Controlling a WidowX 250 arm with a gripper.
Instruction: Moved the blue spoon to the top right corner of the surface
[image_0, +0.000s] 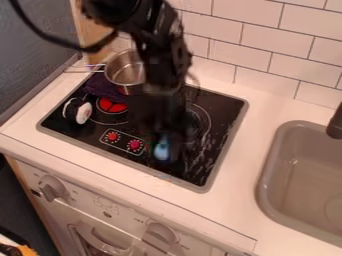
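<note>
Surrounding the black stovetop (224, 115), the white counter (237, 175) leaves a broad strip between the stovetop's right edge and the grey sink (266, 180). The black arm (160, 60) comes down from the top edge. A metal pot (125, 70) sits at the back left, beside a dark cloth (101, 89). The gripper (172, 141) hangs over the front part; how its jaws stand, I cannot tell. By it, near the front edge, the blue spoon (161, 150) shows as a pale, rounded patch.
</note>
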